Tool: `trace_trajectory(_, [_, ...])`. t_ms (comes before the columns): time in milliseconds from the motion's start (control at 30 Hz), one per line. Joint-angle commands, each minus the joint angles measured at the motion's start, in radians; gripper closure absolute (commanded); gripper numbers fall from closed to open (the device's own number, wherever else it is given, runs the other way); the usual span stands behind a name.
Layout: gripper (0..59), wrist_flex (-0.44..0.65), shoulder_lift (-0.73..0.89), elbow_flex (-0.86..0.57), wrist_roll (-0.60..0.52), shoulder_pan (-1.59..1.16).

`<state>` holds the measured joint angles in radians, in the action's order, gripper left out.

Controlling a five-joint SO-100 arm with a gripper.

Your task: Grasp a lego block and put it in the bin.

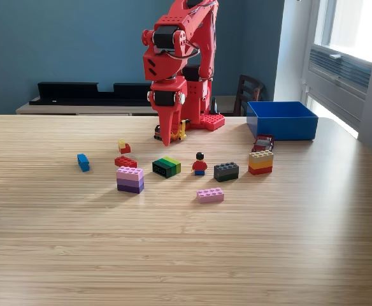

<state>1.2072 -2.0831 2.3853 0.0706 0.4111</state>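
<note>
Loose lego blocks lie across the wooden table: a small blue one (83,162), a red one (125,162), a purple stack (130,179), a green and black one (166,167), a dark grey one (226,171), a pink one (210,195) and an orange, yellow and red stack (260,162). The blue bin (281,120) stands at the back on the exterior view's right. My red gripper (168,139) points straight down just above the table. It sits behind the green and black block, with its fingers part open and nothing between them.
A lego figure (200,164) stands between the green and grey blocks. A small yellow and red piece (123,147) lies left of the gripper, and a dark red piece (263,143) sits in front of the bin. The arm's base (205,118) is behind the gripper.
</note>
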Motion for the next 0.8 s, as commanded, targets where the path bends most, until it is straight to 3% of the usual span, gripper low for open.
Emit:
trace_trajectory(33, [34.6,0.006,-0.029,-0.044,0.009,0.002])
trace_trajectory(800, [34.1,-0.005,-0.029,-0.066,0.005,0.0])
